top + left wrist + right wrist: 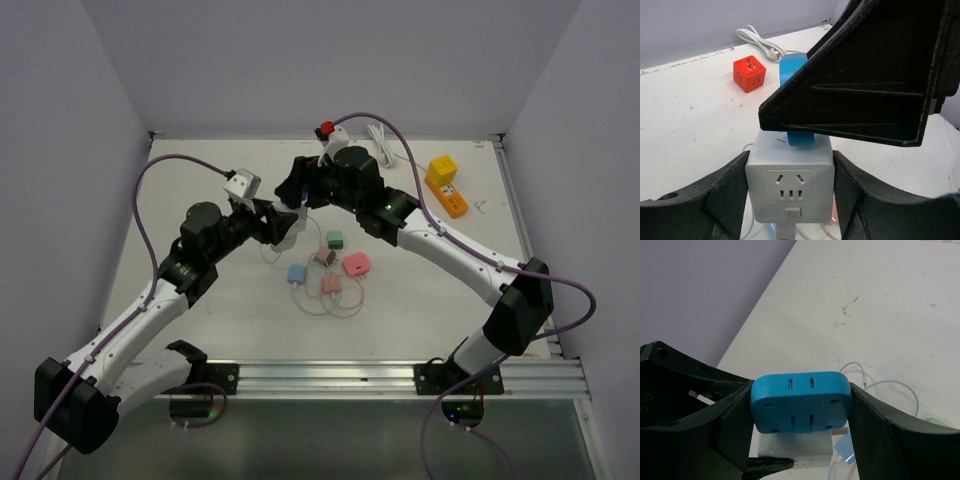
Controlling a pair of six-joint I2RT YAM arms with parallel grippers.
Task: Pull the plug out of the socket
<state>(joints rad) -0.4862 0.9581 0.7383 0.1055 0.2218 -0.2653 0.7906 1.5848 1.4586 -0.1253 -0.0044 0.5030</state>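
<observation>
L hand (790,200) gripped white socket (789,175); R hand (800,412) clamped blue plug (800,395), seated directly atop it. Pull prob. straight off, away from L hand.

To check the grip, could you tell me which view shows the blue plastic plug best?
The right wrist view: the blue plastic plug fills the centre, unobstructed. The left wrist shows only slivers behind a black finger; the top view barely shows it.

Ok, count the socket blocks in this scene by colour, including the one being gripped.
red block: 1
yellow block: 1
orange block: 1
white block, gripped: 1
Total: 4
</observation>
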